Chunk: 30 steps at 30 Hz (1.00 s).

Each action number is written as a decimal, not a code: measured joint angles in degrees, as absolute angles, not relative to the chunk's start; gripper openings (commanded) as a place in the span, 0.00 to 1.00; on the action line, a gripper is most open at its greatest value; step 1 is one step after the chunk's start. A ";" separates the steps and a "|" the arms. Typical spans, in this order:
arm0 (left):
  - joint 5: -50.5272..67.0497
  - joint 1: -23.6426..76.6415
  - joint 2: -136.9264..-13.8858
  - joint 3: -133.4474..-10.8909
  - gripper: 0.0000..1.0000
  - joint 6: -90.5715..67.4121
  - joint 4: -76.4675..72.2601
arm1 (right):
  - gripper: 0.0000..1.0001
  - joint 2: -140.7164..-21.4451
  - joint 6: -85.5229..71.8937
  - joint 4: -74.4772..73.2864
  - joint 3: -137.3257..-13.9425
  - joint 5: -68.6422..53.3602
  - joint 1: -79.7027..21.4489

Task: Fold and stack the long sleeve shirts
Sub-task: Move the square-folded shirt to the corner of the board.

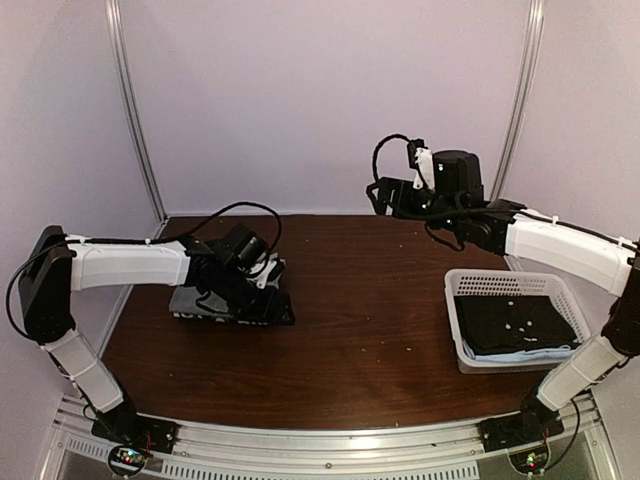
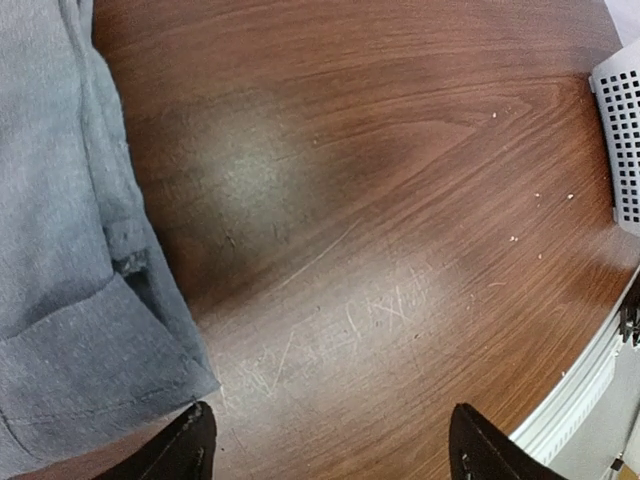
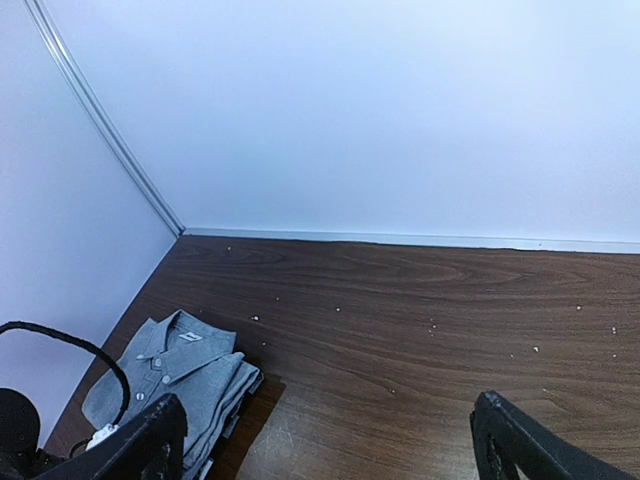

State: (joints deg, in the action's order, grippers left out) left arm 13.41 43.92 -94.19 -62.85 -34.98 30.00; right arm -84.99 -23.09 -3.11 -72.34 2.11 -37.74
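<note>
A plain grey long sleeve shirt (image 1: 205, 298) (image 2: 60, 250) (image 3: 170, 375) lies folded into a small rectangle at the table's left, collar and buttons facing up. Beneath it a dark cloth layer (image 1: 240, 318) shows only as an edge, too small to read its pattern. My left gripper (image 1: 272, 278) (image 2: 335, 450) hovers low at the stack's right edge. It is open, with bare wood between its fingertips (image 2: 190, 445). My right gripper (image 1: 375, 196) (image 3: 330, 445) is held high over the back of the table, open and empty, looking toward the stack.
A white perforated basket (image 1: 500, 283) (image 2: 622, 120) stands at the right, holding dark clothing and a pale blue piece. White walls close in the back and sides. A metal rail (image 1: 330, 440) runs along the near edge. Small white specks dot the wood.
</note>
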 measured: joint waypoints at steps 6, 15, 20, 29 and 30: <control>14.15 44.21 -96.20 -62.22 0.83 -38.28 27.92 | 1.00 -84.44 -22.63 -1.87 -69.71 1.93 -37.71; 9.80 42.76 -101.06 -61.14 0.84 -43.16 25.04 | 1.00 -84.44 -22.20 -1.91 -69.04 1.50 -37.56; 8.47 40.73 -103.37 -61.06 0.84 -44.71 22.68 | 1.00 -84.44 -21.78 -2.09 -69.01 1.45 -37.56; 7.66 33.15 -105.82 -62.19 0.84 -44.62 16.75 | 1.00 -84.42 -21.12 -3.40 -68.05 1.50 -37.56; 7.66 31.97 -106.24 -62.61 0.84 -44.38 16.45 | 1.00 -84.42 -21.10 -3.51 -67.85 1.50 -37.56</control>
